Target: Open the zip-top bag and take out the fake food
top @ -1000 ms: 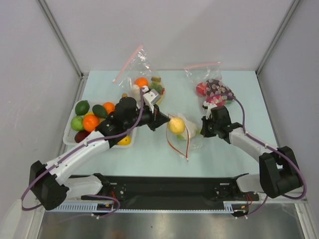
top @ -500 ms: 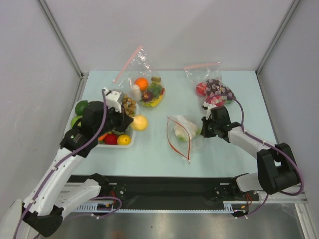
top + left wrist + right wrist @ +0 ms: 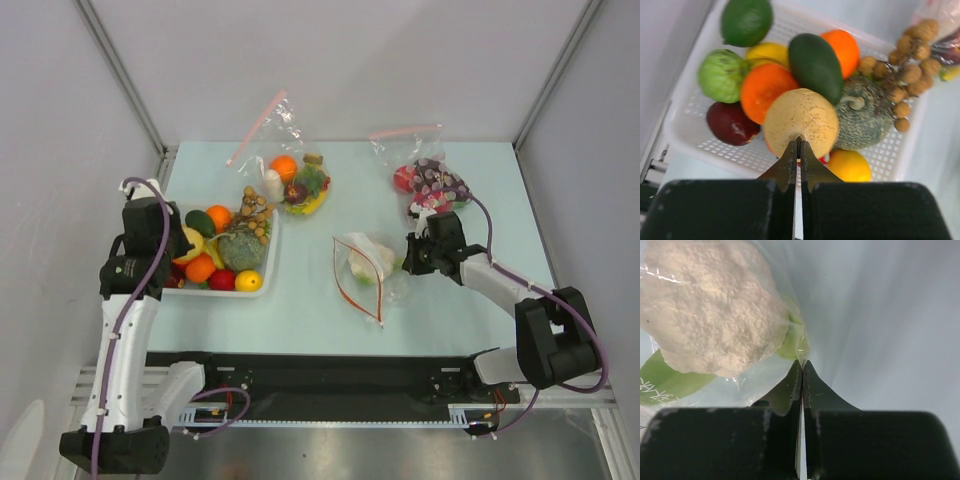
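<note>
High rear camera overlooks table (image 3: 300,300); wrist cameras close, probably downward.

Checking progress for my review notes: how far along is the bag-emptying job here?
Done: the zip-top bag lies open, and the yellow fruit is out of it. In hand: the left claw pinches that fruit above the white basket; the right claw grips the bag's plastic. Left: the cauliflower head sits inside the bag.

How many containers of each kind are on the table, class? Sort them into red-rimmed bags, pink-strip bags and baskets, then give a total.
red-rimmed zip-top bag: 1
pink-strip bags: 2
white basket: 1
Total: 4
</note>
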Controlling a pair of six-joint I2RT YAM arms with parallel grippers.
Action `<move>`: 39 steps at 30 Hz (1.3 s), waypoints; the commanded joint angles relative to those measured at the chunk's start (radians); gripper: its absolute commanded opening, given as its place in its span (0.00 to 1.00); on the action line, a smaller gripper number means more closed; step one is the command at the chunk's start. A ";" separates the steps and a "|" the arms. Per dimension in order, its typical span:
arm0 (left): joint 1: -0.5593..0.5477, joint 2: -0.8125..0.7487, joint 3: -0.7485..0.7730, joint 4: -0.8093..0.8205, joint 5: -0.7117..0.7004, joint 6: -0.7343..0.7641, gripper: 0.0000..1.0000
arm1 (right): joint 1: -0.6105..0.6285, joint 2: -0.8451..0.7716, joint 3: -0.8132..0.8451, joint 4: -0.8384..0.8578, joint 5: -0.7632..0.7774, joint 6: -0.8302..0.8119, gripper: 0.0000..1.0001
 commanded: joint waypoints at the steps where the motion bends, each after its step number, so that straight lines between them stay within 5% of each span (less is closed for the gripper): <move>1: 0.067 -0.031 0.058 0.033 -0.061 -0.012 0.00 | -0.009 0.013 0.009 0.037 -0.035 -0.008 0.00; 14: 0.314 -0.056 -0.014 0.008 -0.110 0.077 0.00 | -0.015 0.018 0.004 0.059 -0.080 0.001 0.00; 39: 0.322 0.055 -0.194 0.180 -0.050 0.102 0.00 | -0.020 0.010 0.003 0.050 -0.068 -0.005 0.00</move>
